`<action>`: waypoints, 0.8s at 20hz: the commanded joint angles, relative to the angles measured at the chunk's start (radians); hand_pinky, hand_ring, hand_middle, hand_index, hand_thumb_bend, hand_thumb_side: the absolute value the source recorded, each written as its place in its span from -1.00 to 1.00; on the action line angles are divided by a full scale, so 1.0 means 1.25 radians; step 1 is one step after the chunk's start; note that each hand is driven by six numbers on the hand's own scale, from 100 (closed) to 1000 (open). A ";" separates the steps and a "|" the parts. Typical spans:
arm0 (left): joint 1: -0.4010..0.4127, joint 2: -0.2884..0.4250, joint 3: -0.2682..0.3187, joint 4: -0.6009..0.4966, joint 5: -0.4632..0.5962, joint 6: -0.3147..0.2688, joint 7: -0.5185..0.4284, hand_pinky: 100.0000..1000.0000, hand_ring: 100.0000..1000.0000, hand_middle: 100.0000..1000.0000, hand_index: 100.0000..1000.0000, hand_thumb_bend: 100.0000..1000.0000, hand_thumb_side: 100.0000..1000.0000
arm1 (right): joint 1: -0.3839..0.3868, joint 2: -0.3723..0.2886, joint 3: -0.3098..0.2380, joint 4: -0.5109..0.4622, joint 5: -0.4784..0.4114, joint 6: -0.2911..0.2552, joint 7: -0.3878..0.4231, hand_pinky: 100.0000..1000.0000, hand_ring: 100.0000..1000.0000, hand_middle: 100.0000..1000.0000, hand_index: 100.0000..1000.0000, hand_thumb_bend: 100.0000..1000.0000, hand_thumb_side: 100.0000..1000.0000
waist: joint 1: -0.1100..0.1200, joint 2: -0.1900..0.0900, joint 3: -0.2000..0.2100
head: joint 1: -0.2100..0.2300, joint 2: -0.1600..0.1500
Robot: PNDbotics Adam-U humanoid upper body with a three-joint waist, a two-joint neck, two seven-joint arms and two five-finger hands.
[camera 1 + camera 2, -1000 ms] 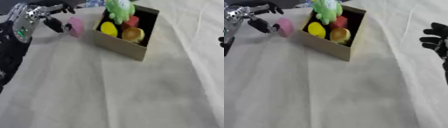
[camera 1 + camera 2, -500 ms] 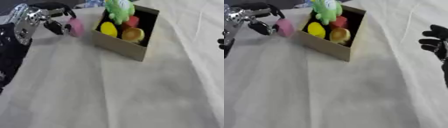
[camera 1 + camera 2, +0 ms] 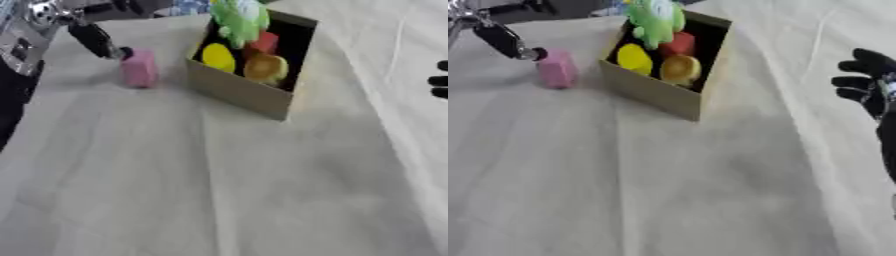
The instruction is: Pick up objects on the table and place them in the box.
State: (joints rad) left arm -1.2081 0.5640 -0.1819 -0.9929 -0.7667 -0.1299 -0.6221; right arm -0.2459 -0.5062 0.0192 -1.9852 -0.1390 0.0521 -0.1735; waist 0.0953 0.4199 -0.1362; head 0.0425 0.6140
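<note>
Left robot hand [image 3: 92,37] reaches from the upper left, a dark fingertip touching the pink block [image 3: 138,68]; we cannot tell if it grips. Upright on the counter [image 3: 219,190], the block stands just left of the cardboard box [image 3: 241,92]. Right robot hand [image 3: 866,80] rests relaxed, well apart.

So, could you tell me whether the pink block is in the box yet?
Not yet. The pink block stands on the cloth left of the box, by the left hand.

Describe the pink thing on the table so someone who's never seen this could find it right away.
Start at the open cardboard box at the far end of the white table. The pink block stands on the cloth just left of it, by the left hand. It is the only item outside the box.
</note>
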 commanded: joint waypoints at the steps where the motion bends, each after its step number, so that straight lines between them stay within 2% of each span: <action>1: -0.018 0.024 -0.001 -0.014 0.011 -0.005 -0.014 0.82 0.79 0.70 0.75 -0.14 -1.00 | -0.004 -0.013 -0.006 -0.012 0.001 0.000 0.002 0.56 0.49 0.49 0.64 -1.00 0.83 | -0.007 -0.022 -0.002 | 0.001 -0.006; 9: -0.017 0.017 -0.011 -0.002 0.014 -0.022 -0.035 0.82 0.78 0.68 0.74 -0.17 -1.00 | -0.004 -0.009 -0.005 -0.012 0.002 0.005 0.004 0.56 0.49 0.49 0.64 -1.00 0.85 | -0.006 -0.014 -0.004 | 0.002 -0.003; 16: -0.007 0.045 -0.031 -0.014 0.049 -0.030 -0.065 0.81 0.77 0.68 0.75 -0.16 -1.00 | 0.005 -0.011 -0.006 -0.012 0.003 0.011 -0.001 0.56 0.49 0.49 0.64 -1.00 0.85 | -0.004 -0.023 0.007 | -0.009 0.012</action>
State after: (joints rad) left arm -1.2009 0.5781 -0.2201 -0.9900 -0.7178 -0.1656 -0.6955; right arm -0.2357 -0.5053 0.0192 -1.9852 -0.1389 0.0638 -0.1733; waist 0.0960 0.4214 -0.1276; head 0.0353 0.6249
